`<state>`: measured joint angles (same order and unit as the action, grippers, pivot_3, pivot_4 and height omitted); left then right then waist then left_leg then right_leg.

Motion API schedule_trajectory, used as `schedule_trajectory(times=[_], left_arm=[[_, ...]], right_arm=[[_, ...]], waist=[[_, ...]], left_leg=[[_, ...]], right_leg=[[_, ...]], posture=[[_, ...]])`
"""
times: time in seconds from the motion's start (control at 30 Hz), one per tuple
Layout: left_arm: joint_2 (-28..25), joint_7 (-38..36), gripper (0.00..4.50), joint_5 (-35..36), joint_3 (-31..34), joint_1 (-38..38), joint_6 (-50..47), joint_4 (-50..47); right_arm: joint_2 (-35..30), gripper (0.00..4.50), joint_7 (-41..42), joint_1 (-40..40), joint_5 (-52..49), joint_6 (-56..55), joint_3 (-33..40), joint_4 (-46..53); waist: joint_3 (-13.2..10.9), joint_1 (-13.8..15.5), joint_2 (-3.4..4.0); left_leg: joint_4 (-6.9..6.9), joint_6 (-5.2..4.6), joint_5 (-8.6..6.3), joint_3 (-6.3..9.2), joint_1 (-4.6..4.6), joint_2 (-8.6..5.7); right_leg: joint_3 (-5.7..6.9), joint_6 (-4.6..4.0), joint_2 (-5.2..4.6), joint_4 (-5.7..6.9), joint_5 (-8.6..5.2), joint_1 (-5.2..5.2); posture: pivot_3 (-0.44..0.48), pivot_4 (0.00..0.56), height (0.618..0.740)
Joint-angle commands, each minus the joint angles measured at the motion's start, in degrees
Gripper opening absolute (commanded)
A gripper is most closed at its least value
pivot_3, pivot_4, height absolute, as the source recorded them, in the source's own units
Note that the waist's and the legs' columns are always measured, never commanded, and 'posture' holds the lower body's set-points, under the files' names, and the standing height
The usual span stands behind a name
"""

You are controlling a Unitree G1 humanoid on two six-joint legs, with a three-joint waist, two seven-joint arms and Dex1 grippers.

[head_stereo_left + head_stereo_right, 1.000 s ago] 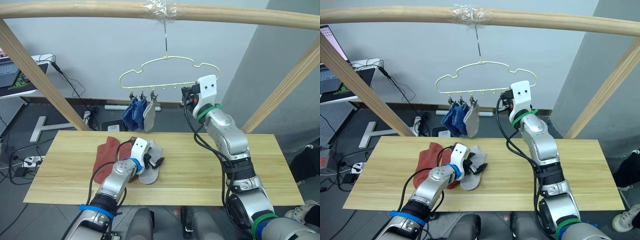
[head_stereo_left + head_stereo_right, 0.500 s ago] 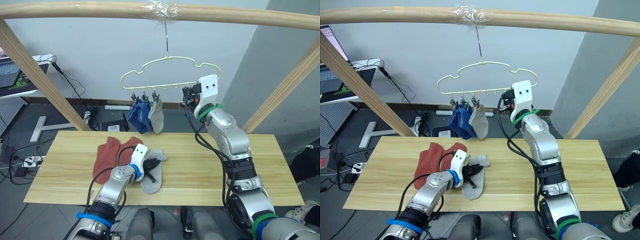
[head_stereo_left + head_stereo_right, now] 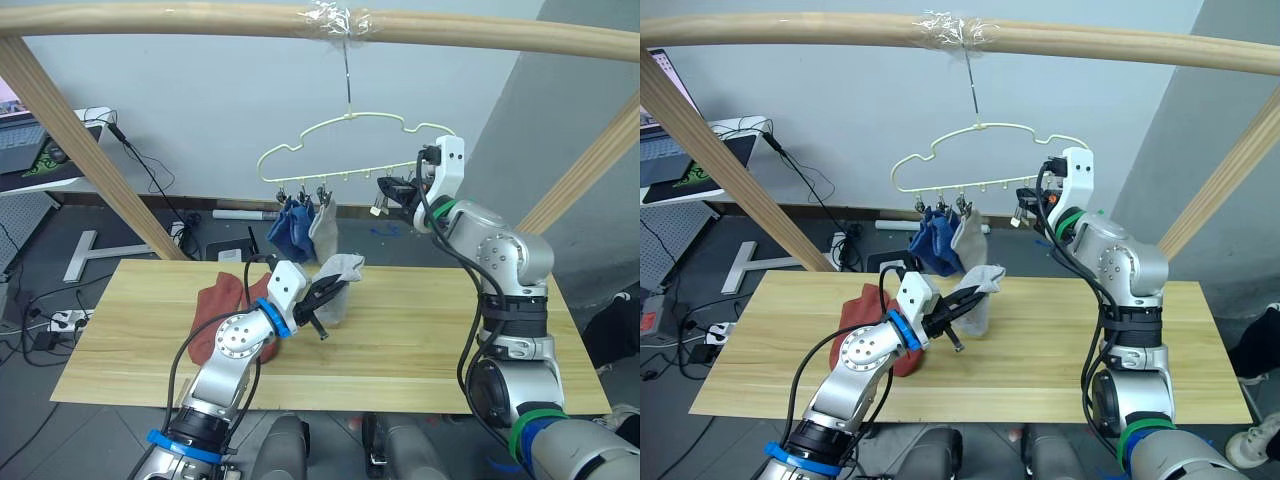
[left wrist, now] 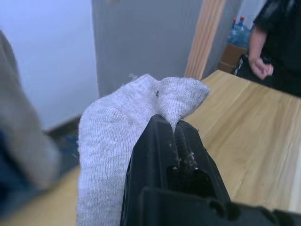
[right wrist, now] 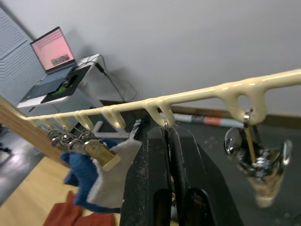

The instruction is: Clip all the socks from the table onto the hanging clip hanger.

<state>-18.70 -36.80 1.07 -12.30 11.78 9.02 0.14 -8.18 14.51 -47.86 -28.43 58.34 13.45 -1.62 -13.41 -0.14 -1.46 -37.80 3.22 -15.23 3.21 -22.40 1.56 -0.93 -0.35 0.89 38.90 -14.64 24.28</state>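
Left fingers [image 4: 175, 141], closed on the cuff of a light grey sock [image 3: 338, 285], hold it above the tabletop [image 3: 420, 350], below the clip hanger [image 3: 345, 140]. Right fingers [image 5: 167, 141], pressed together around a clip on the hanger's lower bar, right of the hung blue socks [image 3: 290, 225] and grey sock [image 3: 324, 228]. Rust-red socks [image 3: 212, 312] lie left of the left arm. The tabletop's right half offers open room to its near and far edges.

A pale wall [image 3: 180, 90] rose behind the wooden pole frame [image 3: 150, 18], with a laptop [image 5: 51, 52] (screen glowing pink) on a side desk [image 3: 715, 150] above grey floor [image 3: 40, 290].
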Motion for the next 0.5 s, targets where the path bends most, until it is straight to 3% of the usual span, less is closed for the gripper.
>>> schedule_trajectory(times=[0.03, 0.17, 0.5], left_arm=[[0.3, 1.0, 0.04, -2.7, -1.6, 1.7, 6.3, -3.7], [2.0, 2.7, 0.04, -3.8, -1.9, 3.8, 8.3, -2.5], [4.1, 6.5, 0.04, -5.2, -1.2, 8.4, 11.3, 2.7]], right_arm=[[-0.5, 0.00, -3.8, -2.3, -4.6, 10.6, 7.0, -1.9], [2.2, 0.00, -8.3, -5.0, -8.7, 18.7, 13.8, -3.0], [4.2, 0.00, -12.3, -6.1, -12.1, 25.4, 17.8, -0.3]], waist=[[0.0, 0.1, 0.00], [0.0, 0.1, 0.00], [0.0, 0.1, 0.02]], left_leg=[[-0.02, 0.00, 0.00, 0.00, -0.01, -0.01], [-0.04, -0.02, 0.01, -0.02, -0.03, -0.01], [-0.03, -0.07, -0.01, -0.04, -0.07, -0.01]], right_leg=[[0.00, 0.00, -0.01, 0.00, 0.00, -0.01], [0.01, -0.01, -0.02, -0.01, 0.02, -0.02], [0.04, 0.02, 0.00, -0.02, 0.00, -0.01]], posture=[[0.014, 0.199, 0.740], [0.012, 0.195, 0.740], [0.005, 0.197, 0.740]])
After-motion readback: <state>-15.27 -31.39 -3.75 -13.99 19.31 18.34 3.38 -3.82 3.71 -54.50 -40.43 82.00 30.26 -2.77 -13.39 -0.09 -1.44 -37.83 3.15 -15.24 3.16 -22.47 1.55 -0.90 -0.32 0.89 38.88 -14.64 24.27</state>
